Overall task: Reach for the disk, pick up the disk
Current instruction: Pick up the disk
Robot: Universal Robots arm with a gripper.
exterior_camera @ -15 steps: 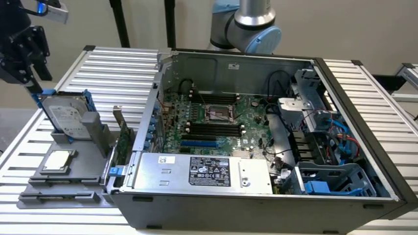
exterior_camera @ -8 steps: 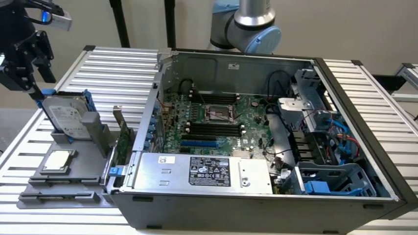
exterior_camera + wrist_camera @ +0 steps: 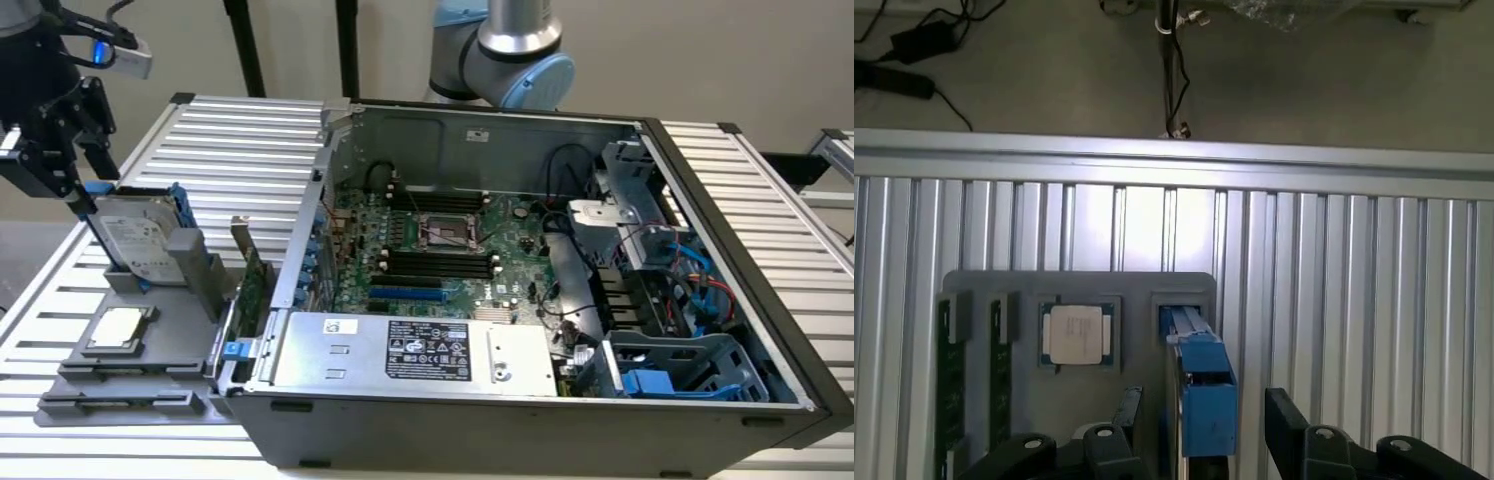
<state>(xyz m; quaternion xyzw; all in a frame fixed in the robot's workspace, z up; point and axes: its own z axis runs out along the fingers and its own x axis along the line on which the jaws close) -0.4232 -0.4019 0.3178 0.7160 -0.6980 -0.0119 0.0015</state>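
The disk (image 3: 134,235) is a silver-grey drive with a white label and a blue frame. It stands on edge in a slot of the grey tray (image 3: 80,400), at the exterior view's left. My gripper (image 3: 83,180) hangs at its upper corner, by the blue frame. In the wrist view the disk (image 3: 1204,400) shows edge-on, a blue strip between my two black fingers (image 3: 1129,415). The gripper (image 3: 1204,410) is open, with a gap on each side of the blue edge. Nothing is held.
A square silver chip (image 3: 1076,333) lies flat in the tray beside the disk. The open computer case (image 3: 534,250) with its silver power supply box (image 3: 414,350) stands close on the exterior view's right. Everything rests on a ribbed metal table (image 3: 227,140); its far edge (image 3: 1174,160) meets the floor.
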